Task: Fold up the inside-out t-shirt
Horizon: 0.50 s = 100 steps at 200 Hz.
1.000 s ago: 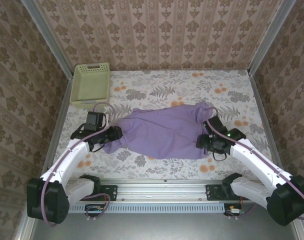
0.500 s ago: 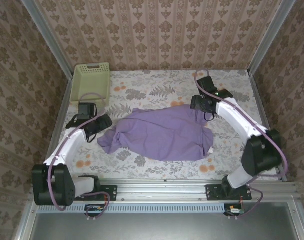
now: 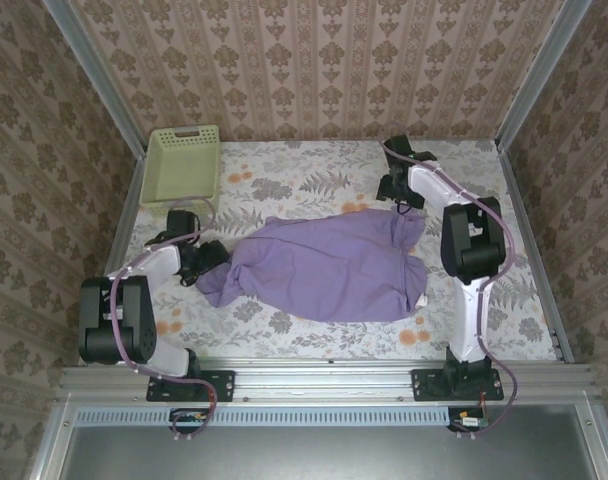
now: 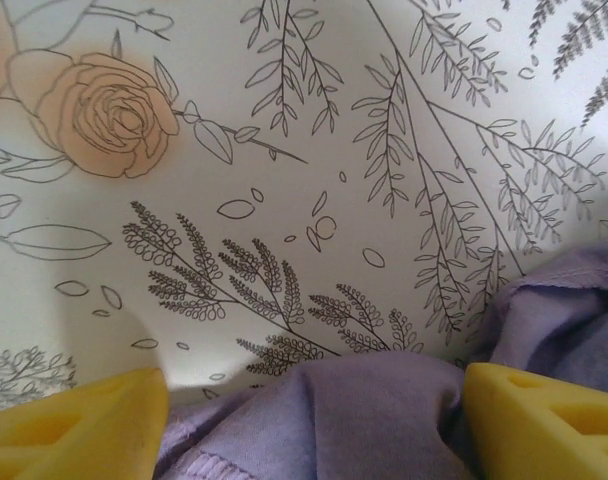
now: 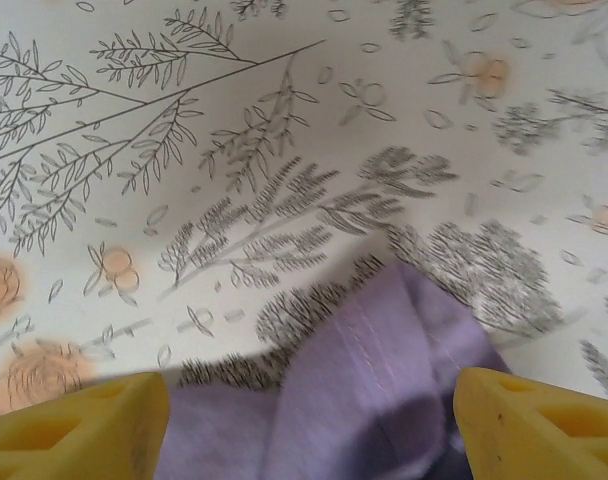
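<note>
Inside-out t-shirt (image 3: 324, 270): crumpled, unfolded, at the centre of the tabletop (image 3: 314, 180).
Left tool (image 3: 212, 257): released, fingers spread over the shirt's left end.
Right tool (image 3: 402, 197): released, moved from the shirt's near-right hem to its far-right corner.
Folding likely needs a fresh grasp.

t-shirt (image 3: 324, 268) mid-table (image 3: 314, 165) | basket (image 3: 181, 168) far-left corner, apart from t-shirt

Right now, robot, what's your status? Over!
Left gripper open, t-shirt edge between its jaws. Right gripper open at its far right end. Rumpled on the table, not folded. Green basket far left, apart from it.
</note>
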{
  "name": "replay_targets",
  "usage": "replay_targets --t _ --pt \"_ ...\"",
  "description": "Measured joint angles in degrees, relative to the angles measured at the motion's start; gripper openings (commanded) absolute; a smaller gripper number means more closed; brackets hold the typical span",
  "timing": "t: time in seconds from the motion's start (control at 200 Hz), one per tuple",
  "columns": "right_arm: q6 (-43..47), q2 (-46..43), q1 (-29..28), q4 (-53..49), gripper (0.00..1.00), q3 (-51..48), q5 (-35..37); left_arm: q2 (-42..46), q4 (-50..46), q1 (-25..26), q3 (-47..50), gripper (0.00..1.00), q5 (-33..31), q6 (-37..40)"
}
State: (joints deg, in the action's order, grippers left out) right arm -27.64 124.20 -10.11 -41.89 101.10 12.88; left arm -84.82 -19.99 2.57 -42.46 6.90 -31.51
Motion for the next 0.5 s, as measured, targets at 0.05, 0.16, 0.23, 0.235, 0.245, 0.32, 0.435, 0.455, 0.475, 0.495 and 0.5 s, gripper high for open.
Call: replay_targets --t 0.05,0.16,0.23,0.235,0.245,0.32,0.435,0.455,0.475,0.495,0.5 --pt "-0.2 2.2 0.0 -0.4 0.72 1.8 -0.6 -0.5 0.2 0.0 0.0 0.71 0.0 0.0" --pt "-0.7 5.7 0.0 -0.8 0.62 3.2 -2.8 -1.2 0.8 0.2 0.0 0.59 -0.1 -0.5" --pt "-1.0 6.7 0.0 -1.2 0.54 3.2 -3.5 -1.5 1.0 0.4 0.0 0.48 -0.1 -0.7" --pt "-1.2 6.7 0.0 -1.2 0.53 3.2 -3.5 -1.5 1.0 0.4 0.0 0.47 -0.1 -0.6" --pt "-1.2 6.7 0.0 -1.1 0.51 3.2 -3.7 -1.6 1.0 0.5 0.0 0.46 -0.1 -0.3" --pt "-0.9 6.6 0.0 -1.0 0.36 3.3 -4.5 -1.9 1.4 1.0 -0.1 0.31 0.4 -0.6" --pt "-0.9 6.2 0.0 -0.3 0.2 2.3 -4.9 -1.8 1.4 1.3 -0.1 0.12 1.9 -0.7" --pt "-0.8 5.9 0.0 0.0 0.17 1.8 -4.9 -1.8 1.4 1.3 -0.1 0.11 2.0 -0.8" --pt "-0.9 5.4 0.1 0.4 0.14 1.2 -4.9 -1.7 1.3 1.3 -0.2 0.1 2.4 -0.6" --pt "-0.5 4.9 0.1 0.6 0.12 0.5 -4.9 -1.5 1.3 1.3 -0.2 0.09 2.4 -0.7" --pt "-0.6 4.8 0.1 0.7 0.12 0.3 -4.9 -1.4 1.3 1.3 -0.2 0.09 2.5 -0.7"
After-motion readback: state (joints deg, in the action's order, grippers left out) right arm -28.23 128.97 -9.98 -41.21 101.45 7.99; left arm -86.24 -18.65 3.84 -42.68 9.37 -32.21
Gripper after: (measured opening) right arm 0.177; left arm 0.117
